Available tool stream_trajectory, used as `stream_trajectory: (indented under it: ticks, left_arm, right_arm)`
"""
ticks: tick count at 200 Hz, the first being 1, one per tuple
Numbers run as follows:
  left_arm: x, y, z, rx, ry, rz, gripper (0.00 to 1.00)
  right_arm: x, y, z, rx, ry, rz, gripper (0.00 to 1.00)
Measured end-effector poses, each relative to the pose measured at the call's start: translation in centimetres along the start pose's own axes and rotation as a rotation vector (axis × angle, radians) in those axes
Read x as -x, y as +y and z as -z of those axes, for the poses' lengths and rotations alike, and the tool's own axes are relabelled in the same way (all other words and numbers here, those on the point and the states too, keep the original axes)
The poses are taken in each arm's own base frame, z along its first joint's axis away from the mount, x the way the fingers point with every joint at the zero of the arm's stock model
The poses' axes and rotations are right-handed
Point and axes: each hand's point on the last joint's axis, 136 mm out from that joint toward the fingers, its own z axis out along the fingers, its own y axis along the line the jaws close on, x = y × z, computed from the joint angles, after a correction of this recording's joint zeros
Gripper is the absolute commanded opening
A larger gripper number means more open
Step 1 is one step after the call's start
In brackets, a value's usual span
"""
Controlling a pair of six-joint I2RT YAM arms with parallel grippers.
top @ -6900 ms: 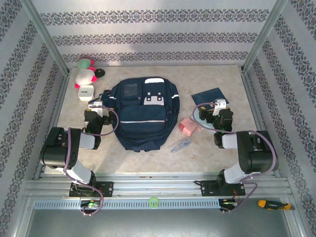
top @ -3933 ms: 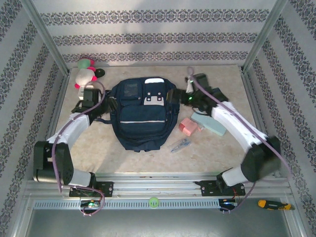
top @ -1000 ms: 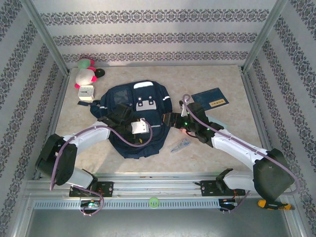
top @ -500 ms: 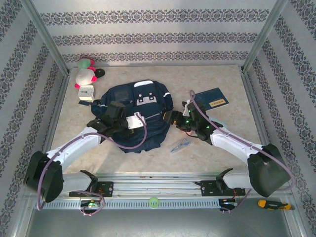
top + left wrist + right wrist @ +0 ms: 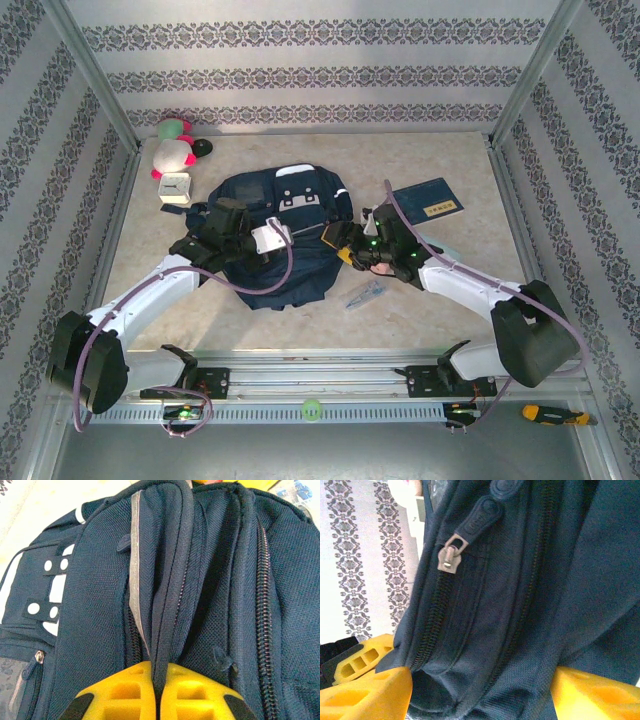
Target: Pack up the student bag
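**Student bag mid-bench; left claw clenched on its fabric**

The student bag (image 5: 300, 272) lay face up at the centre of the bench (image 5: 420, 160). The left gripper (image 5: 155, 692) was clenched on a raised fold of the bag's fabric, beside a zip line. The right gripper (image 5: 481, 680) stood at the bag's right side, jaws spread wide with the zipped side panel between them. Whether they gripped it could not be told. A metal zip pull (image 5: 449, 560) hung above those jaws. A clear packet (image 5: 365, 293) lay just beside the bag's near right edge. A dark-blue booklet (image 5: 425, 199) lay towards the far right corner. A plush toy (image 5: 170, 150) and a small white clock (image 5: 173, 187) sat at the far left corner.
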Motion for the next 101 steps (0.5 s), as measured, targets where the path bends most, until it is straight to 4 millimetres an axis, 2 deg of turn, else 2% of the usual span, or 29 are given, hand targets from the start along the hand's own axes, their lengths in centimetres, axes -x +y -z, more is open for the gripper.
stream_trajectory:
  ticks: [19, 46, 80, 101]
  left_arm:
    - [0.2, 0.3, 0.0, 0.009, -0.008, 0.016, 0.0]
    - [0.2, 0.5, 0.0, 0.017, -0.01, 0.031, 0.0]
    - [0.5, 1.9, 0.0, 0.062, 0.01, 0.052, 0.0]
    - [1.3, 3.2, 0.1, 0.093, 0.009, 0.062, 0.0]
  right_arm:
    - [-0.1, -0.1, 0.3, -0.005, -0.007, -0.011, 0.73]
    - [-0.1, 0.9, 1.3, 0.006, -0.019, 0.015, 0.71]
    - [0.3, 4.1, 2.6, 0.058, -0.042, 0.076, 0.67]
    - [-0.6, 6.4, 2.8, 0.099, -0.032, 0.143, 0.65]
